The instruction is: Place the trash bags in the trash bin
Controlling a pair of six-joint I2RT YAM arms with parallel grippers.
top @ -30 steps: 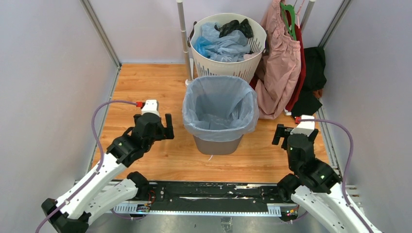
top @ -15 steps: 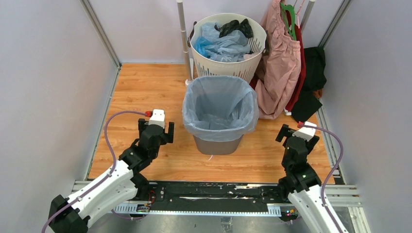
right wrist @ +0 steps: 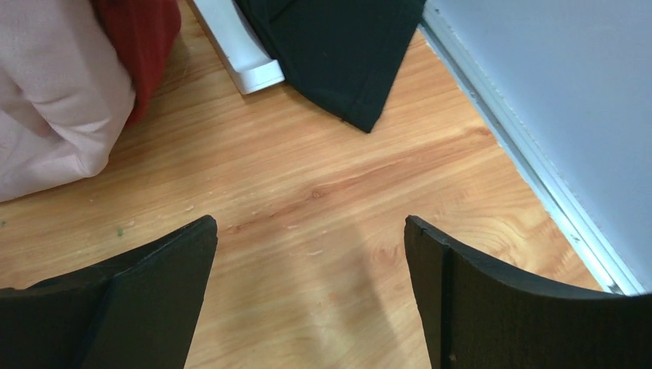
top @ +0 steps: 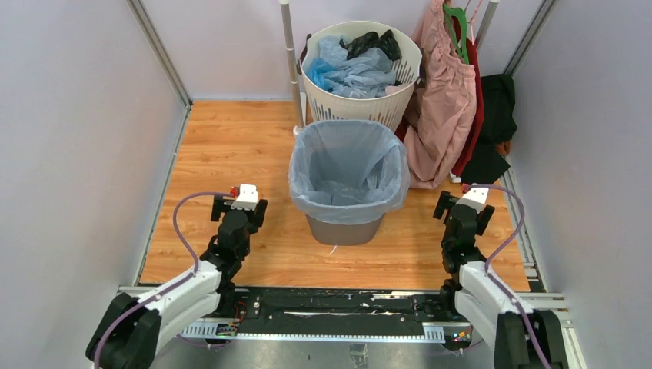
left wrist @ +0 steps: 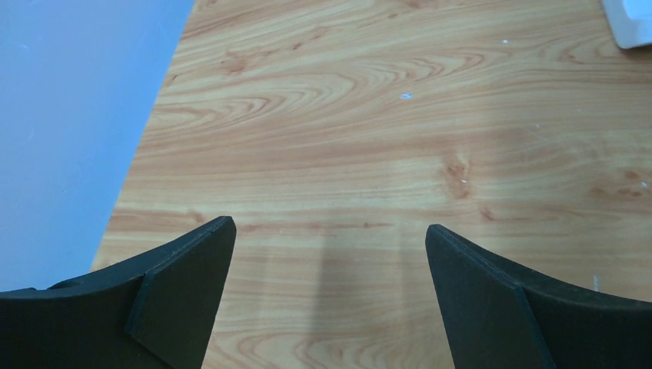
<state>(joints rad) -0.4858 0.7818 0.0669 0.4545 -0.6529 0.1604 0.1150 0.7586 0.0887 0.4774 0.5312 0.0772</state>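
The trash bin (top: pixel 344 229) is dark grey and stands mid-floor. A pale blue see-through trash bag (top: pixel 347 163) lines it and folds over its rim. More crinkly blue and black trash bags (top: pixel 352 68) are heaped in the white basket behind it. My left gripper (top: pixel 240 207) hangs low to the bin's left, apart from it. It is open, with only bare wood floor between its fingers (left wrist: pixel 184 284). My right gripper (top: pixel 463 210) sits to the bin's right. It is also open over bare floor, with nothing between its fingers (right wrist: pixel 454 284).
The white slotted basket (top: pixel 400 96) stands at the back beside a metal pole (top: pixel 291 69). A pink garment (top: pixel 440 115), red cloth (right wrist: pixel 142 38) and black cloth (right wrist: pixel 338 46) hang or lie at the back right. A white base (right wrist: pixel 238 61) lies under them. Grey walls close both sides.
Both arms have folded back toward the near edge. The left gripper drew away from the bin's left side. The right gripper swung in and tipped down. Both stayed open.
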